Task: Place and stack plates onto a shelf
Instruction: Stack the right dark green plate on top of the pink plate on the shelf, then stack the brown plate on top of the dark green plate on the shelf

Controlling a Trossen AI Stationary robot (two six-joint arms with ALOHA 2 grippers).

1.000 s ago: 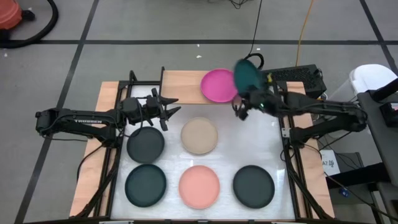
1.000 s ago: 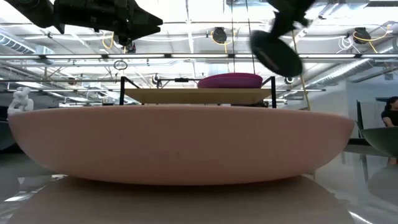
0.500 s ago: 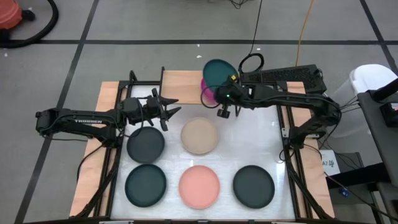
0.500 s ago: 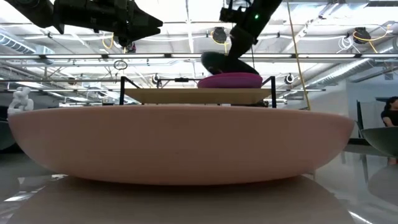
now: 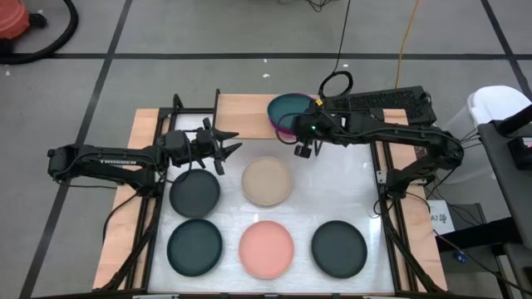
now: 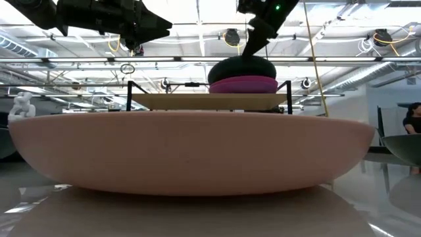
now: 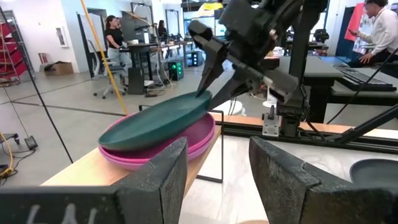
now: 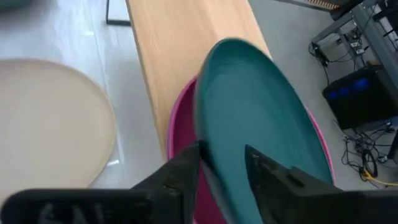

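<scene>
the right hand [image 8: 222, 163] is releasing the teal plate [image 5: 288, 108], tilting over the magenta plate [image 5: 278, 126]; releasing off-centre risks sliding off the shelf [image 5: 241, 106].

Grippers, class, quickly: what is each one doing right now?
Left gripper: open, empty, hovering beside the shelf.
Right gripper: opening, releasing the round matte teal plate onto the magenta plate.

Teal plate [image 8: 261, 118]: matte, smooth, looks like plastic. Same finish on magenta plate [image 7: 186, 146], beige plate [image 5: 267, 182], salmon plate [image 5: 267, 247] and the dark grey plates [image 5: 194, 191]. Shelf [image 8: 186, 50]: light wood board, smooth, visible grain, on thin black metal legs [image 7: 221, 149]. Tabletop [image 5: 349, 187]: glossy white, reflective, wooden edges. Right gripper's fingers [image 8: 267, 171]: dark matte plastic.
</scene>
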